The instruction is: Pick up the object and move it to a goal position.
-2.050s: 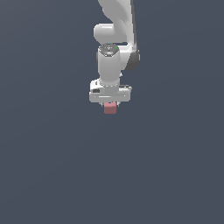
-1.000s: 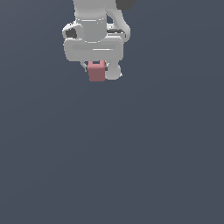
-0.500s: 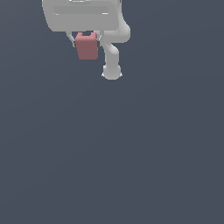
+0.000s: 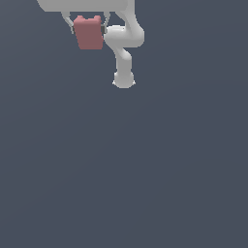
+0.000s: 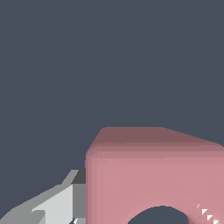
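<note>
Dark grey backdrop, tool (image 4: 88, 30) gripping red block (image 4: 89, 33), wrist view shows hole in its top

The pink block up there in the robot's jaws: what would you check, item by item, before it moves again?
1. Pink block sits between the gripper jaws: ok.
2. Block off the ground, hanging free: ok.
3. Block upright, not badly tilted: ok, slight lean only.
4. Space below and around the block free of other things: ok in both views.
5. Goal position visible: cannot tell, no marker shows.
6. Grip firmness: cannot tell.
</note>
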`<state>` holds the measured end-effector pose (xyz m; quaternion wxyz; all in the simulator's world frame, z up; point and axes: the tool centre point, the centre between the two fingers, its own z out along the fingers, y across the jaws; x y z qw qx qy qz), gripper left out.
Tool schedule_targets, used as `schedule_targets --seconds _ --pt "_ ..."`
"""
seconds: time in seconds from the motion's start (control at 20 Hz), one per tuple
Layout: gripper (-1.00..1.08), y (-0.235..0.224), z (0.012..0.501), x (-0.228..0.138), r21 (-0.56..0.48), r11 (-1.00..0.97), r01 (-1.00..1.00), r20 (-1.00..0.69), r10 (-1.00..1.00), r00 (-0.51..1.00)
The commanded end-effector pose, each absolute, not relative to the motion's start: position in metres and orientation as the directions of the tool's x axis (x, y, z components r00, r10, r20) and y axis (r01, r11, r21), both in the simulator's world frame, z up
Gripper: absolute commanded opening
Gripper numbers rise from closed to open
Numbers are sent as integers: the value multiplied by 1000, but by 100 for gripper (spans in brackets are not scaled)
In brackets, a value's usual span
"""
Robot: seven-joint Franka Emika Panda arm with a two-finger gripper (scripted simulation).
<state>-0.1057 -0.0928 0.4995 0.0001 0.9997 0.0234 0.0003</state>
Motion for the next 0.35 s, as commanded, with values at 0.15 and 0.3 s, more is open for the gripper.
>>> schedule_targets --seconds 0.15,0.3 --pt "-100 -95 508 -105 0 -999 47 0 47 999" --pt "-100 -95 507 -104 0 -999 47 0 47 999"
